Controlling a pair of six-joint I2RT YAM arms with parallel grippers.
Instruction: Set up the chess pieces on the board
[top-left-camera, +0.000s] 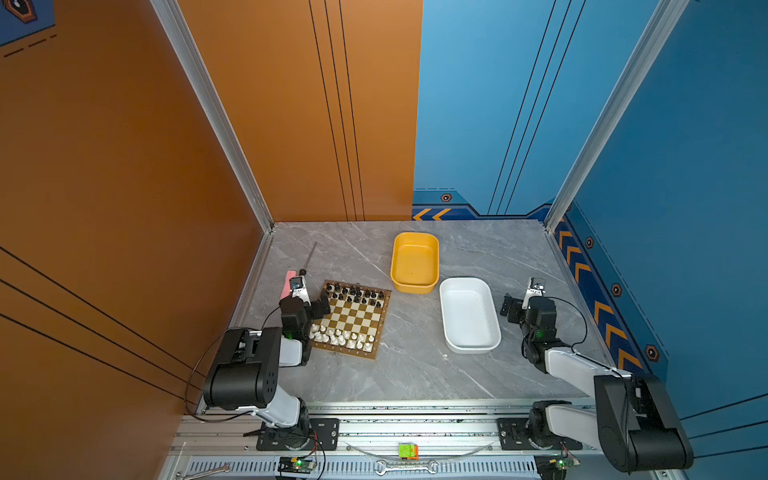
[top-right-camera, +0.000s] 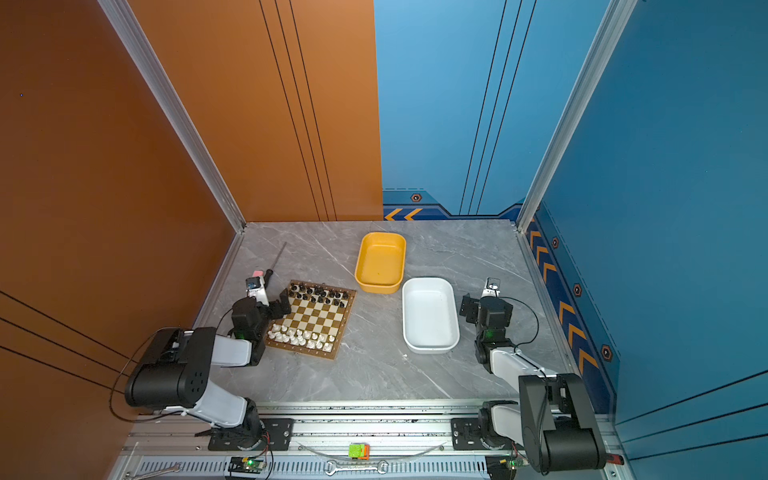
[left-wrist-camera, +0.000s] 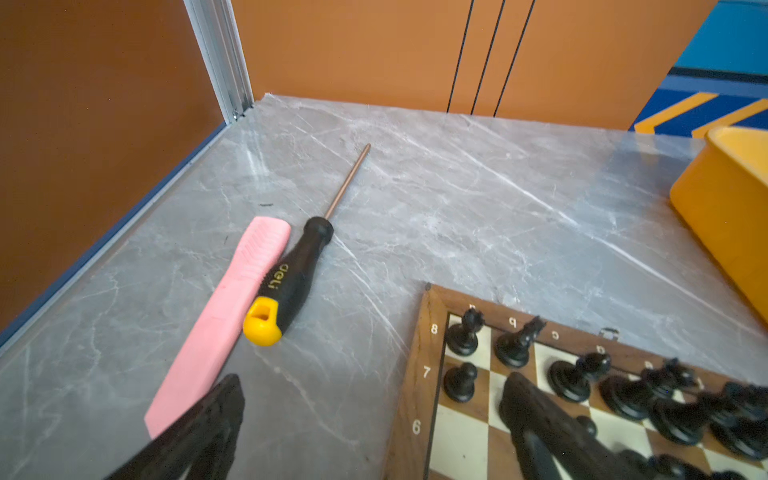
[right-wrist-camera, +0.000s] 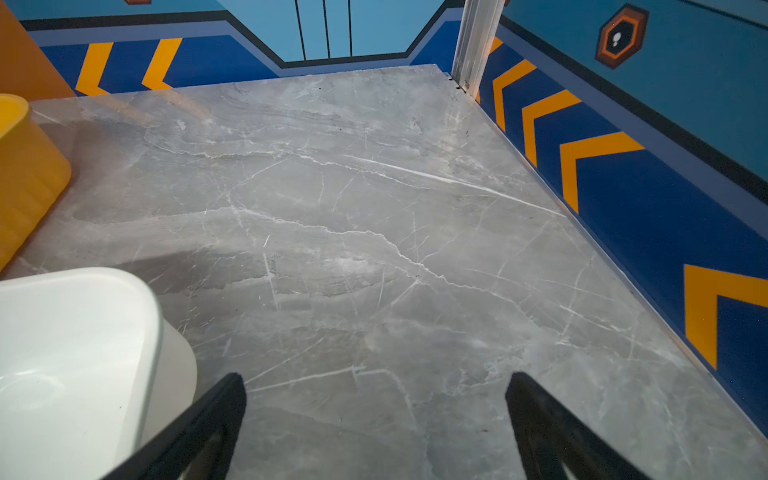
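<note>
The left gripper hovers at the far left corner of the chessboard, jaws spread wide and holding nothing. In the left wrist view one of its fingers hangs over the squares by the ranks marked 7 and 6, and the other is out over the table. The board's dark rim passes between the two.

The black chess pieces fill two rows along the board's far edge, right under and ahead of that gripper. A rook stands on the corner square with a knight beside it. The white chess pieces crowd the near edge in two rows, behind the gripper's tips and close to the arm's wrist — whether each sits squarely on its square is too small to tell.

On the gripper's outer side a black-and-yellow screwdriver lies against a pink plastic tool, both flat on the table.

The right gripper is well apart from the board, jaws likewise wide and empty, over the bare grey marble table. The white tub is just beside it, on its board-facing side. The yellow tub lies farther ahead on that same side, its near end close to the white tub's far end.
</note>
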